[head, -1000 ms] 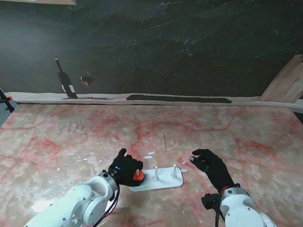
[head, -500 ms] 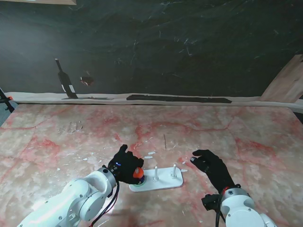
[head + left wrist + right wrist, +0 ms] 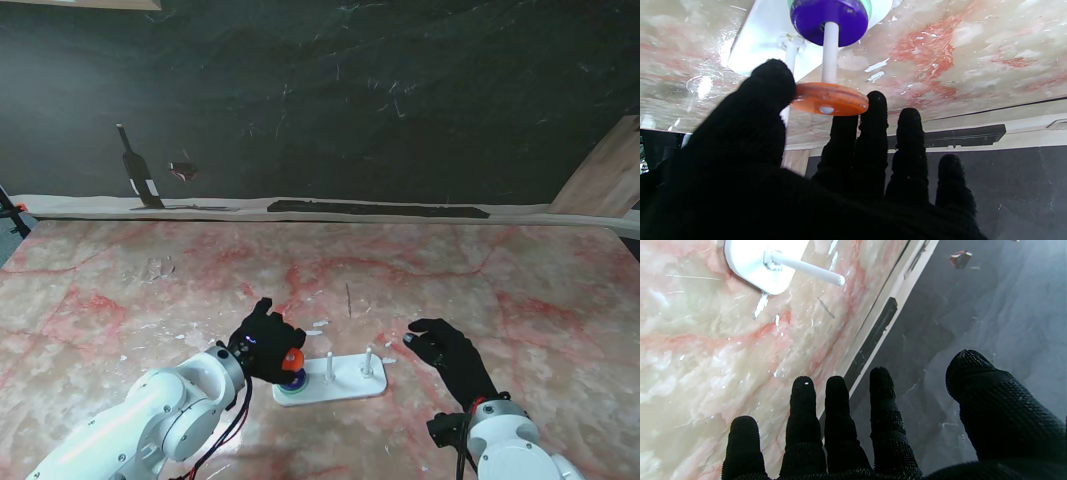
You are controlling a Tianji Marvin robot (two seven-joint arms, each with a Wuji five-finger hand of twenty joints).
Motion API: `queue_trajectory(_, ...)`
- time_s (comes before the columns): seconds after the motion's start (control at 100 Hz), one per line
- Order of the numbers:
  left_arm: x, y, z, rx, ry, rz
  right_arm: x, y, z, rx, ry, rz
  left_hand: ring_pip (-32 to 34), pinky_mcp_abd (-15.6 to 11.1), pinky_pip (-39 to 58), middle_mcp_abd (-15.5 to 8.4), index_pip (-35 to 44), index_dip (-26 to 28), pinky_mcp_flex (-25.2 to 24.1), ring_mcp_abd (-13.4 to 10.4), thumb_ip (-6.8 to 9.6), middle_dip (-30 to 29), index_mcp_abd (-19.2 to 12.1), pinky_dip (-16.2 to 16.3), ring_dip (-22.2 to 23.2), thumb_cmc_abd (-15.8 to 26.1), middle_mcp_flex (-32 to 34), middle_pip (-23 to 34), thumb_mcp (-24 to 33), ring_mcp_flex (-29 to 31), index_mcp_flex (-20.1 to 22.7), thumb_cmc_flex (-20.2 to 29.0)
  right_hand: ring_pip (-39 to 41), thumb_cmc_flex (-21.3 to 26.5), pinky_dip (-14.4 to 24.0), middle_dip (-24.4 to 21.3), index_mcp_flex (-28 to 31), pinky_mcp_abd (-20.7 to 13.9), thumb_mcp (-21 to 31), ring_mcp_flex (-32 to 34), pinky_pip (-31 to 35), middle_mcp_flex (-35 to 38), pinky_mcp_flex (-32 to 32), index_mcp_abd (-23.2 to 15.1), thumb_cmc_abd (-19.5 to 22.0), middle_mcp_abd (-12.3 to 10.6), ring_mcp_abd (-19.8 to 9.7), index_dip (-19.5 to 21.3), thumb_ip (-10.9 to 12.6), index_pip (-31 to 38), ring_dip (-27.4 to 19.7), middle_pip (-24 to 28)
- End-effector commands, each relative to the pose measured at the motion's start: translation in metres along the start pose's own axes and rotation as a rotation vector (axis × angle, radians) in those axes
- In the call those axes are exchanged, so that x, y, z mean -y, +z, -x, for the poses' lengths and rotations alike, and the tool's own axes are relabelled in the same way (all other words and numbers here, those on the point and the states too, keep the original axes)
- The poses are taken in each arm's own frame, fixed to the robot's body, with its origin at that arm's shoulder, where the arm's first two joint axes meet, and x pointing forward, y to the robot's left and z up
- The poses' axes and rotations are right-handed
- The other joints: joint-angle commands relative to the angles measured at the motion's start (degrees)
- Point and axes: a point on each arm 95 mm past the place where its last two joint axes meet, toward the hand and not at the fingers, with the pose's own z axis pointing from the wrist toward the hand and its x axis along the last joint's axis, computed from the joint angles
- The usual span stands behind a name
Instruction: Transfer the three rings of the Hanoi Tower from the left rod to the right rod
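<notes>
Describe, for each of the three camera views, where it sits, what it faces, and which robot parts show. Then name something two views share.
Stand view: above the shoulders, looking down at the table; both arms and hands show.
Left wrist view: behind the left robot hand, looking along its fingers at the orange ring pinched near the rod tip.
Right wrist view: behind the right robot hand, open, facing the base corner and one bare rod.
Shared: stand and left wrist views both show the orange ring.

three rods [image 3: 329, 368] stand on the base [image 3: 345, 388], rings [image 3: 292, 376] on the left.
</notes>
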Motion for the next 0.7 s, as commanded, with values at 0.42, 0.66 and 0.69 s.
queue_trajectory(0.42,0.018,-0.003,0.001,-0.007,0.007,-0.014,0.001,-0.003,0.001,0.007,0.011,-0.006,1.27,-0.02,1.97,-1.55,2.73,-0.12,0.06,0.26,0.10,-0.36,-1.33,-1.07,0.39,-0.41,1.82,-0.14,5.87,2.29,2.10,1.07,0.62,-0.89,-1.45,0.36,-0.28,0.38,-1.72,1.59,1.65,0.90,-0.51,0.06,0.89,-0.25,0.11,-0.18,1.35,0.33,0.66,0.35)
queue_trajectory(0.66,0.024,-0.004,0.000,-0.010,0.011,-0.027,0.001,-0.001,0.001,0.006,0.016,-0.009,1.23,-0.06,2.50,-1.54,2.67,-0.20,-0.01,0.22,-0.06,-0.40,-1.40,-1.45,0.39,-0.48,1.77,-0.22,6.21,2.27,2.05,0.95,0.63,-0.89,-1.52,0.36,-0.28,0.46,-1.78,1.54,1.76,0.82,-0.52,0.02,0.97,-0.21,0.08,-0.17,1.37,0.35,0.66,0.34)
queue_trajectory(0.69,0.025,-0.004,-0.001,-0.010,0.011,-0.031,0.001,0.000,0.001,0.006,0.016,-0.010,1.22,-0.08,2.57,-1.51,2.69,-0.20,0.00,0.26,-0.08,-0.40,-1.42,-1.49,0.40,-0.46,1.74,-0.25,6.25,2.22,2.08,0.96,0.64,-0.85,-1.53,0.37,-0.30,0.46,-1.77,1.56,1.77,0.85,-0.52,0.06,0.97,-0.19,0.11,-0.17,1.37,0.34,0.67,0.36)
